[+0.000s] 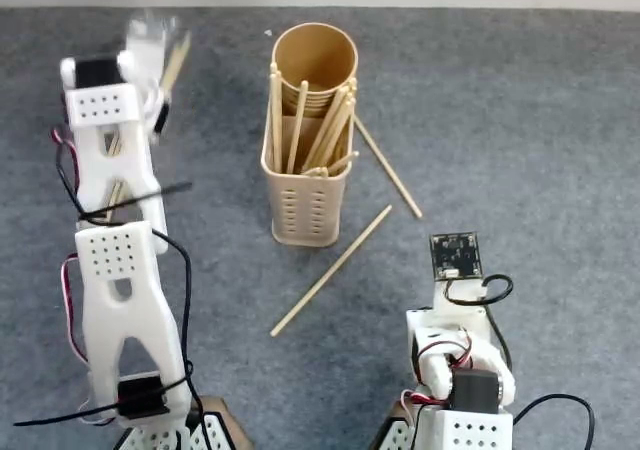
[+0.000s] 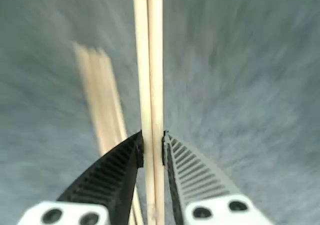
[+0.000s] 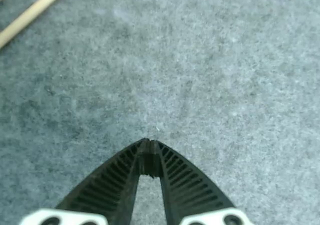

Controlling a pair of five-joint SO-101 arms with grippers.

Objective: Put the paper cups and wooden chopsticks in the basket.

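A tall beige perforated plastic basket (image 1: 305, 205) stands upright in the middle of the grey felt table mat (image 1: 520, 120). A stack of brown paper cups (image 1: 315, 55) sits inside its far end, and a bundle of pale wooden chopsticks (image 1: 325, 135) leans inside it just in front of the cups. Two more lie loose on the mat: a diagonal chopstick (image 1: 331, 269) just beside the basket's near end, and a slanting chopstick (image 1: 388, 167) off its right side.

The left gripper (image 2: 152, 144) is at the table's far left, well apart from the basket, its fingers pinched tight on a held pair of chopsticks (image 2: 152, 60) that runs straight out past the fingertips; blurred wooden sticks (image 2: 97, 100) show beside them. The right gripper (image 3: 149, 152) hangs over bare mat at the near right, its tips pressed together with nothing between them, and a loose wooden stick (image 3: 32, 12) lies on the mat ahead of it
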